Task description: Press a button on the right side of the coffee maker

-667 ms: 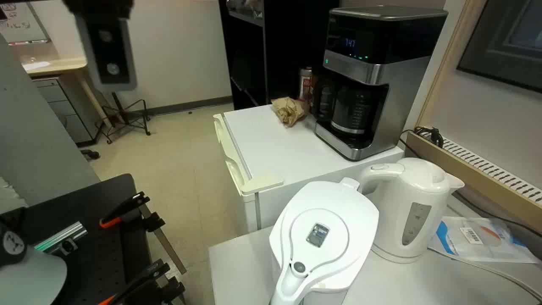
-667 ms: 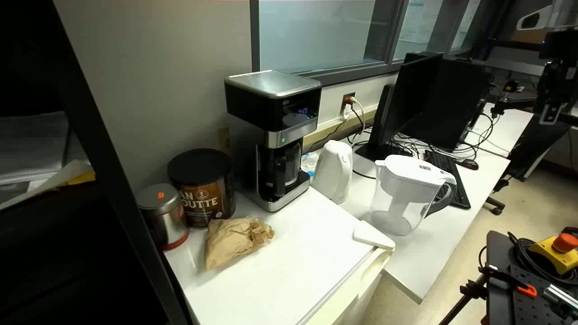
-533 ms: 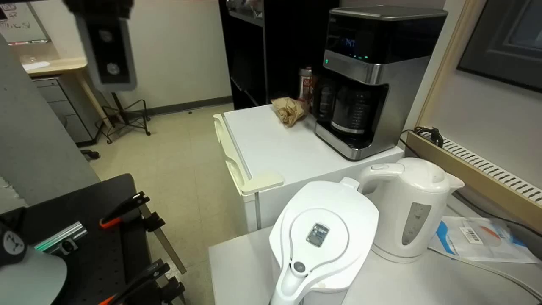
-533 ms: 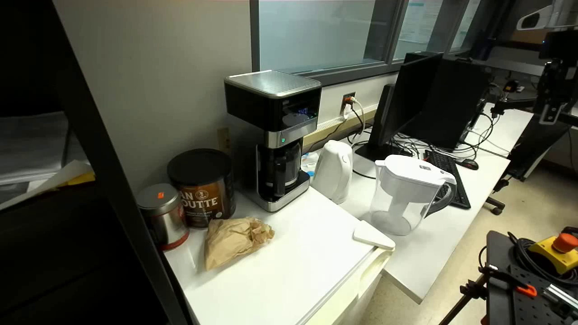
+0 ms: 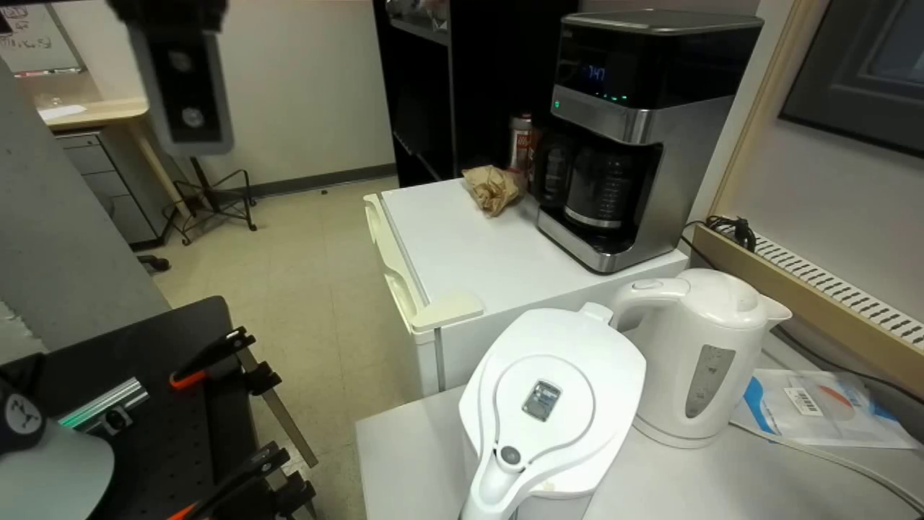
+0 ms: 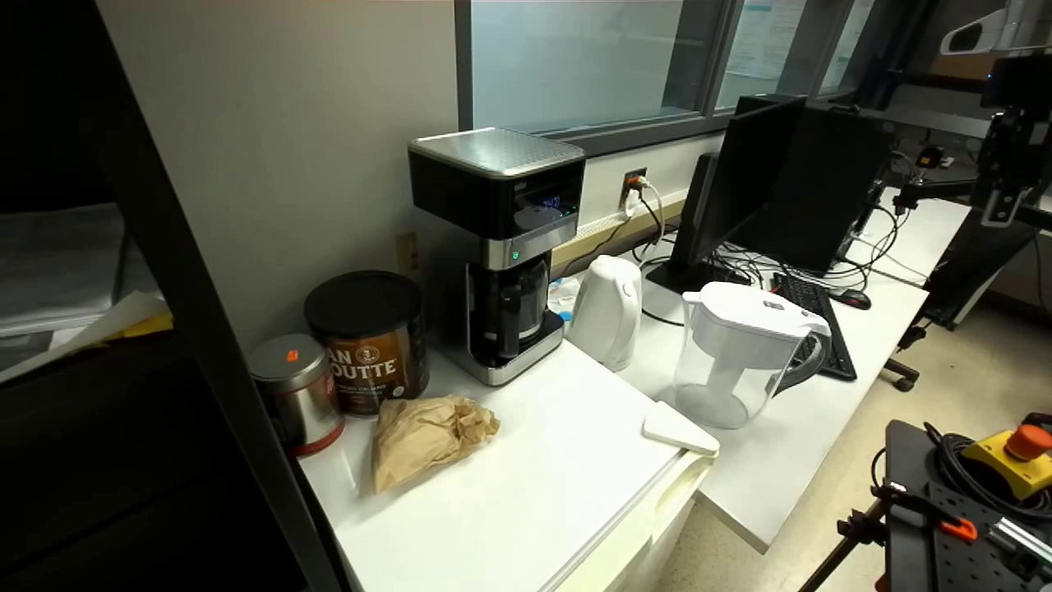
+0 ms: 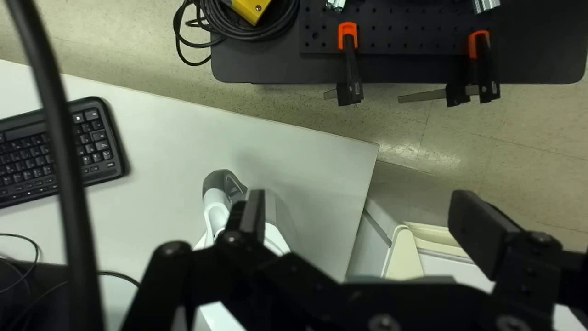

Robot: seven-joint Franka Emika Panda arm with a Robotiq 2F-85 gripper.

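The coffee maker (image 5: 635, 119) stands upright on the white fridge top, black above with a silver-grey band and a dark glass carafe (image 5: 599, 188). Its display (image 5: 595, 73) is lit blue, with small green lights below. It also shows in an exterior view (image 6: 497, 197), and it is out of the wrist view. My gripper (image 7: 360, 220) is open, its two black fingers wide apart with nothing between them. In an exterior view one fingertip (image 5: 191, 130) hangs at the upper left, well apart from the coffee maker. The gripper also shows at the far right of an exterior view (image 6: 1000, 201).
A white filter pitcher (image 5: 552, 397) and a white kettle (image 5: 678, 361) stand on the desk in front of the coffee maker. A paper bag (image 6: 427, 436) and coffee cans (image 6: 366, 337) sit beside it. Monitors (image 6: 740, 181) and a black clamp cart (image 7: 266, 64) are nearby.
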